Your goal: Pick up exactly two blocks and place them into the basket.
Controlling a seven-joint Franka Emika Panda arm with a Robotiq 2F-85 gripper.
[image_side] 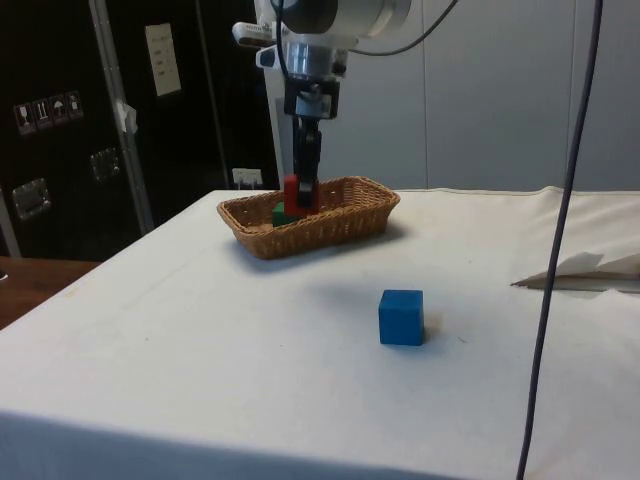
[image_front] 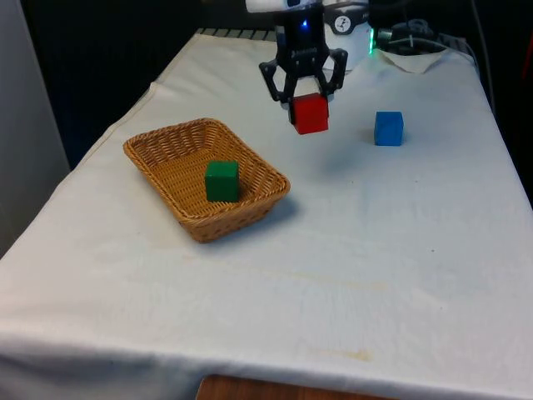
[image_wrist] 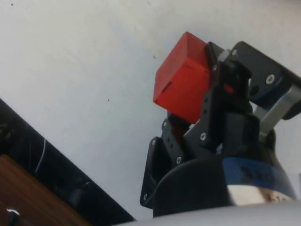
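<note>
Red solid cube, small and matte (image_front: 311,113), is clamped in the black two-finger end effector (image_front: 305,98), held in the air above the white-cloth surface (image_front: 350,250), between the woven wicker basket (image_front: 166,179) and a blue cube (image_front: 388,128). A green cube (image_front: 221,181) already sits inside the basket, so this looks like block two of two; the blue one should stay put.

Side view: end effector (image_side: 303,188) hangs vertical with the red cube (image_side: 297,195) near its tips, in front of the basket (image_side: 350,215) from this angle. Blue cube (image_side: 401,317) rests well apart on the cloth.

Wrist view: red cube (image_wrist: 181,84) sits slightly rotated between the fingers (image_wrist: 217,101), gripped on two opposite flat faces. Judgement: rigid, light, not fragile; smooth faces could pivot in the grip, so a centred hold on parallel faces is best. A low release suits it, since wicker is forgiving.
</note>
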